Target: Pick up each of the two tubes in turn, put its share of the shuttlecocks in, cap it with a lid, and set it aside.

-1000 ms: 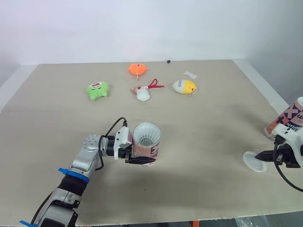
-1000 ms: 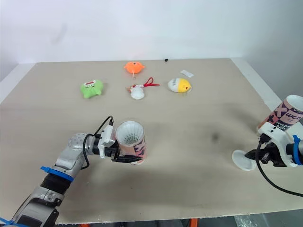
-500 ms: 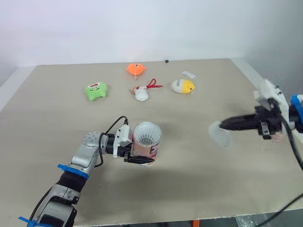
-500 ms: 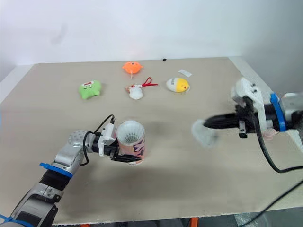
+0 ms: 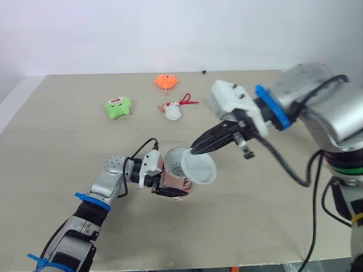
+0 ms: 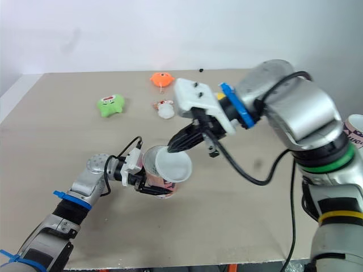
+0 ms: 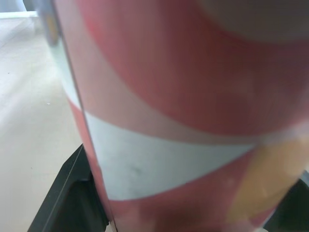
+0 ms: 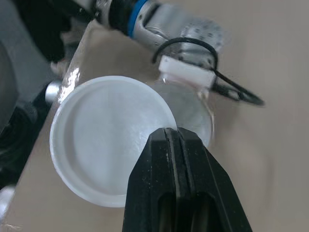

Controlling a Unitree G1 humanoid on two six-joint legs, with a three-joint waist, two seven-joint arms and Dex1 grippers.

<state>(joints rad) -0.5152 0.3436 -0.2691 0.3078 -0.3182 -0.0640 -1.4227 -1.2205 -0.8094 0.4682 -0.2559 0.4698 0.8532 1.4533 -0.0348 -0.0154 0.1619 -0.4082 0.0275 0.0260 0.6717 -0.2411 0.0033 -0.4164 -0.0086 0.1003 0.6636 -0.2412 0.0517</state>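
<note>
Sitting toward the far side of the table were four toys, a green toy, an orange toy, a white toy and a yellow-and-white toy mostly hidden behind the right arm, well apart from the work. The left claw clamped one upright tube. The right claw pinched the single lid, tilted, partly covering its mouth. A second tube stood at the right edge.

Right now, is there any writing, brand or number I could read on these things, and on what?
No text reads clearly.
The tube in the left gripper: red and white print, no legible letters.
The second tube, far right: dark marks, too blurred.
The lid in the right gripper: blank.
</note>
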